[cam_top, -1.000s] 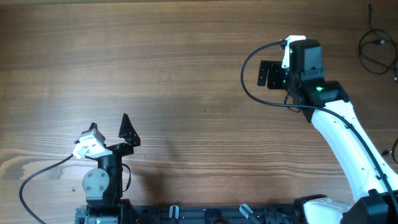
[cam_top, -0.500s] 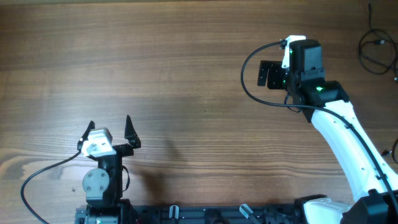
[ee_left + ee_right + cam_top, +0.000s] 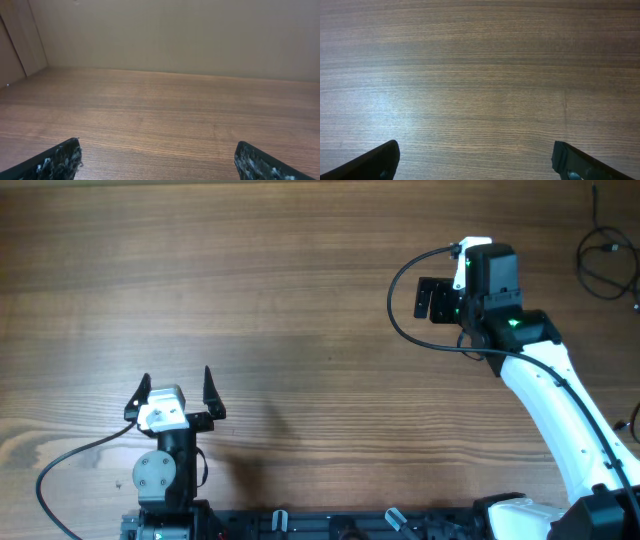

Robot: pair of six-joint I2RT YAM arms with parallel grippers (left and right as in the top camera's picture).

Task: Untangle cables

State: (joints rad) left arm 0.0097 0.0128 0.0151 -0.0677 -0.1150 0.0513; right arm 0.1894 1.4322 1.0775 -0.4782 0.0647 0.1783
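Observation:
The cables (image 3: 604,264) lie as thin black loops at the table's far right edge, seen only in the overhead view. My right gripper (image 3: 423,298) hangs well to their left and points left, away from them. It stands open over bare wood (image 3: 477,162) with nothing between its fingers (image 3: 379,161). Near the front left of the table, my left gripper (image 3: 176,383) also stands open, its black fingertips (image 3: 61,159) wide apart over bare wood (image 3: 160,164). Neither wrist view holds any cable.
A thicker black cable (image 3: 400,310) loops off the right arm's wrist, and another one (image 3: 70,465) trails from the left arm's wrist. The arms' mounting rail (image 3: 330,525) runs along the front edge. A beige wall (image 3: 175,35) rises beyond the table.
My left gripper has turned at the wrist from a leftward tilt to pointing straight away from the base. The right arm and the cables have not moved.

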